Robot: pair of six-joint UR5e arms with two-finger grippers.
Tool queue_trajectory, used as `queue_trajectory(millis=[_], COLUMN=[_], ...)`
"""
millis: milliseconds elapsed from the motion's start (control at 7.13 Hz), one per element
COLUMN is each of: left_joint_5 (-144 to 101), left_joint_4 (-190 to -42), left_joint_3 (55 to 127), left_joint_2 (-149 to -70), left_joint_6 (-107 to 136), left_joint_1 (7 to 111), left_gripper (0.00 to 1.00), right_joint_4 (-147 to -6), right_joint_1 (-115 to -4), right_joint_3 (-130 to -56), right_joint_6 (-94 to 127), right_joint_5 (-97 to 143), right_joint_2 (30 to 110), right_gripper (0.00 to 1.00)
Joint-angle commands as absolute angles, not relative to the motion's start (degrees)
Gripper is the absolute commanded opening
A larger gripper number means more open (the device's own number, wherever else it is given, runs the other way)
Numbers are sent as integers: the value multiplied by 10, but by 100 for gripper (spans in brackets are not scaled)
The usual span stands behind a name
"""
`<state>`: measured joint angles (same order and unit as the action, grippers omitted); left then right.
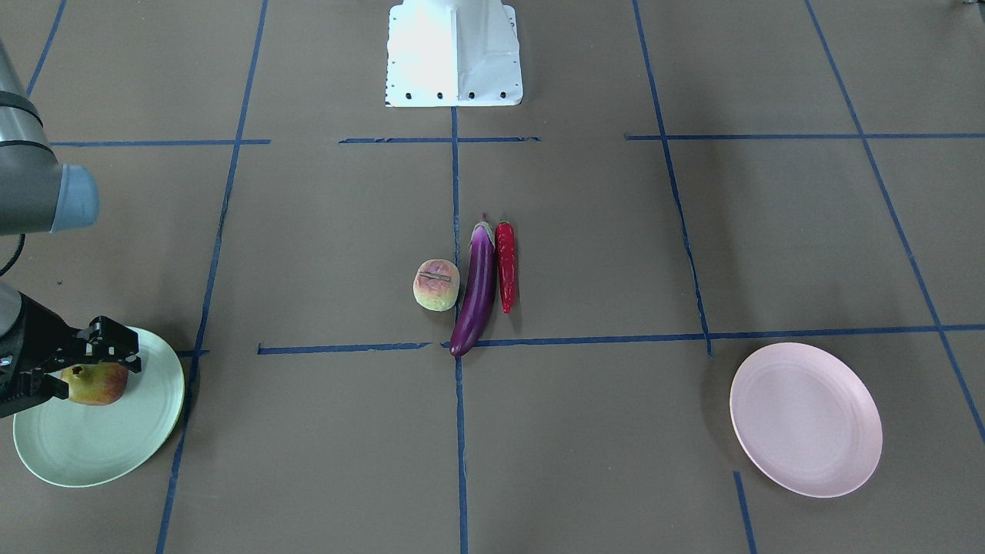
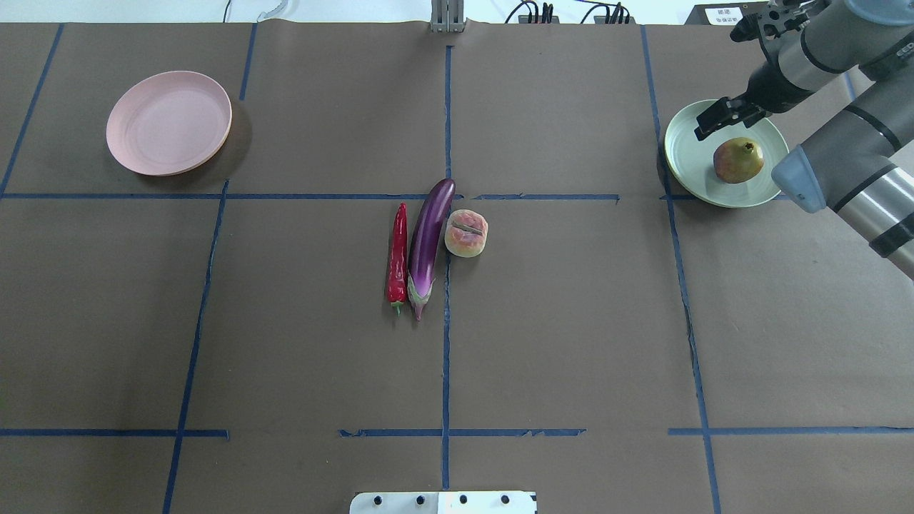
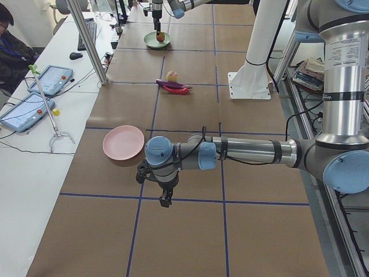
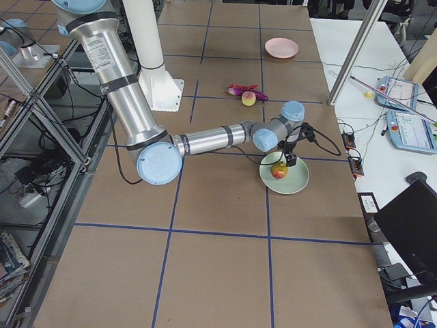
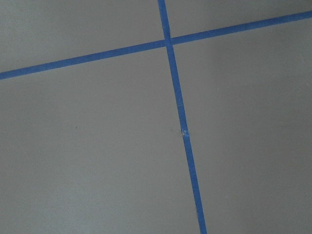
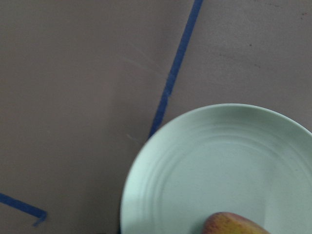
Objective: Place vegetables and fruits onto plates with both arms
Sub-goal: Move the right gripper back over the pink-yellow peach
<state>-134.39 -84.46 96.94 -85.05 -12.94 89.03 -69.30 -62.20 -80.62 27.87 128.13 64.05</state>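
The pomegranate (image 2: 738,160) lies on the mint green plate (image 2: 687,153) at the table's far right. My right gripper (image 2: 718,118) hangs open just above it, jaws spread without holding it. The purple eggplant (image 2: 428,243), red chili pepper (image 2: 398,253) and peach (image 2: 466,233) lie side by side at the table's middle. The pink plate (image 2: 169,123) sits bare at the far left. My left gripper (image 3: 165,199) shows only in the exterior left view, pointing down near the pink plate (image 3: 123,142); I cannot tell if it is open.
The white robot base (image 1: 454,54) stands at the table's near edge. Blue tape lines (image 2: 446,321) cross the brown table cover. A side table with tablets (image 3: 26,109) and a metal post (image 3: 86,40) runs along the far edge.
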Motion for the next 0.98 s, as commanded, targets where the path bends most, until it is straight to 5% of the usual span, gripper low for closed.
queue_trajectory(millis=[0, 561, 841], left_joint_5=[-1344, -1343, -1343], left_joint_4=[-845, -845, -845], left_joint_3=[969, 968, 968], left_joint_2=[-851, -850, -850], left_joint_6=[-130, -130, -130], left_joint_1=[890, 889, 885], left_gripper=[100, 100, 100], right_joint_4=[-775, -851, -848], right_joint_1=[-565, -347, -321], right_joint_3=[-872, -854, -811], right_joint_6=[402, 681, 700], right_joint_5=[1264, 1030, 995], right_joint_2=[575, 407, 385], right_gripper=[100, 100, 100])
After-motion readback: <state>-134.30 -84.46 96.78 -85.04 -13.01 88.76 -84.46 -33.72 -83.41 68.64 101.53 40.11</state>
